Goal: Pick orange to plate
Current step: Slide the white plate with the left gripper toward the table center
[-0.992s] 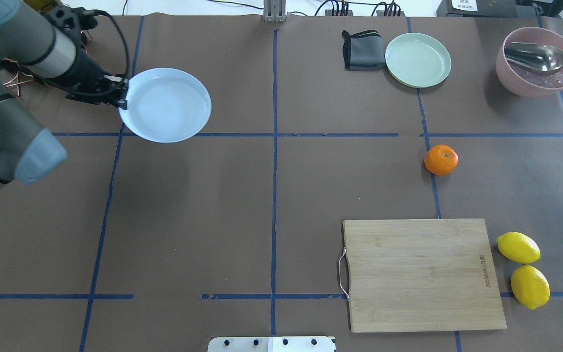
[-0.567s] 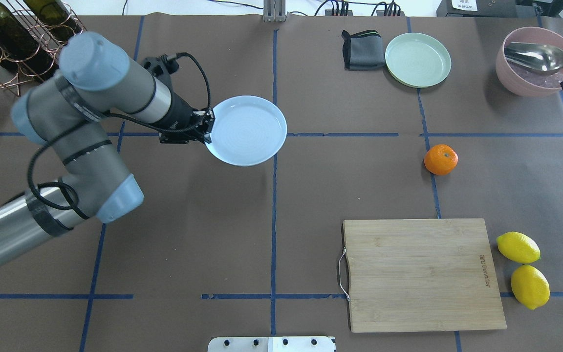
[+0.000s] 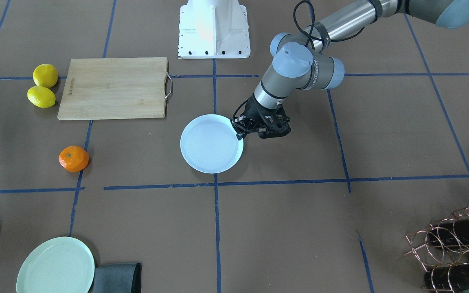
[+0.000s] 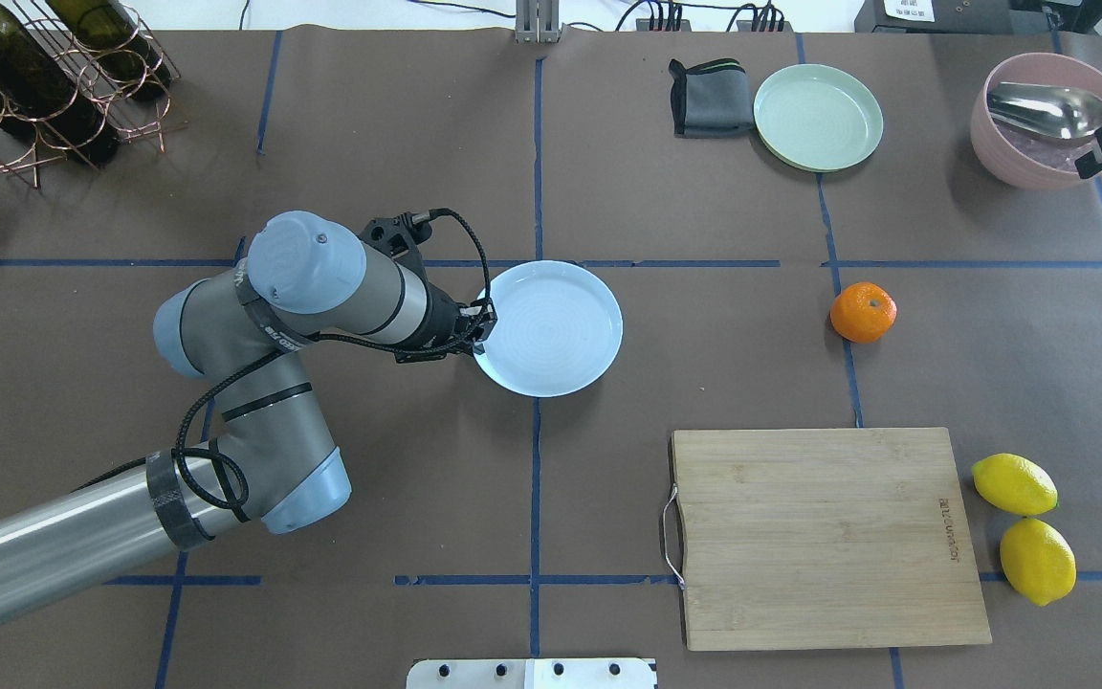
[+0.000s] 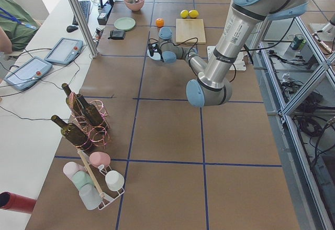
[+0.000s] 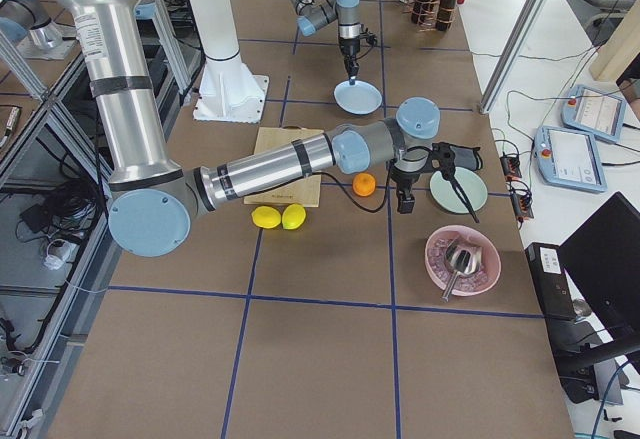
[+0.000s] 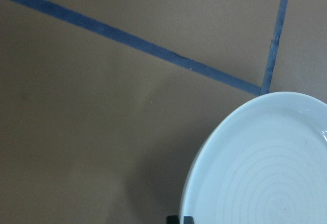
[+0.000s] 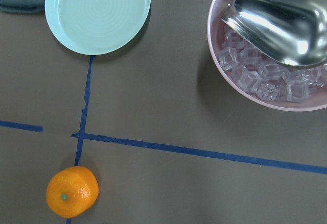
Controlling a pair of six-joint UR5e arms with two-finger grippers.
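Left gripper [image 4: 481, 325] clamps plate [image 4: 556, 330] rim, orange [image 4: 863, 313] apart

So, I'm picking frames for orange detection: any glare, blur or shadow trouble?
Right wrist view: orange sharp, evenly lit; glare only on the scoop. Overhead view: crisp, soft shadow beside the bowl. Left wrist view: plate slightly soft, its shadow on the table beside it; no orange there.

Brown paper-covered table [image 4: 417, 498] gridded with blue tape lines [image 4: 534, 478] fills the frame. A white workbench [image 5: 31, 115] runs along the left-side view's left edge, under soft, even light.
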